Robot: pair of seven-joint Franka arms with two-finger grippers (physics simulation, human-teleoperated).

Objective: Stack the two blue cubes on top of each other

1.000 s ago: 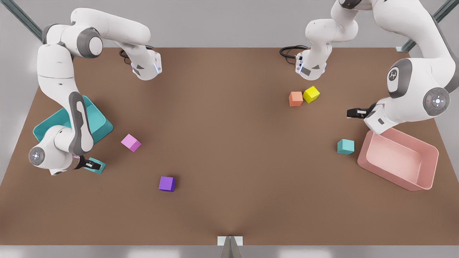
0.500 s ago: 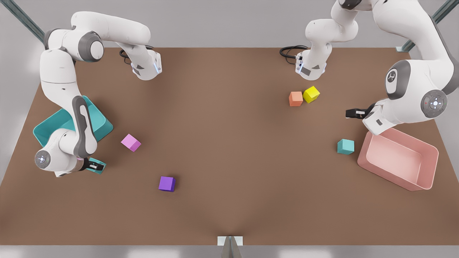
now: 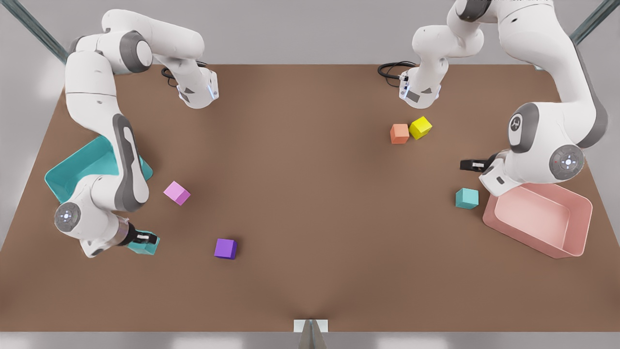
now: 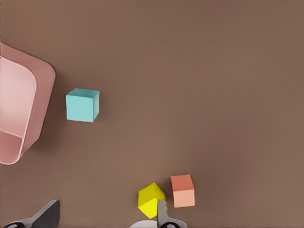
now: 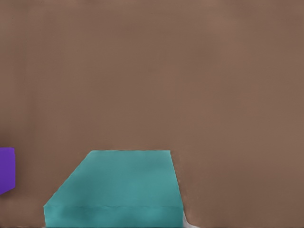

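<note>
Right gripper (image 3: 145, 238), lower left, clamps cube (image 3: 144, 247): light, rigid, flat sides take the pinch. Left gripper (image 3: 469, 165) moves in, fingers unclear, above second cube (image 3: 467, 198).

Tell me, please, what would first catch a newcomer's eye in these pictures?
Probably the right gripper at the front view's lower left, its fingers shut on a small matte teal cube, with a large teal bin behind that arm. The second small teal cube sits on the brown table beside a pink bin at the front view's right, with the left gripper moving nearby.
</note>
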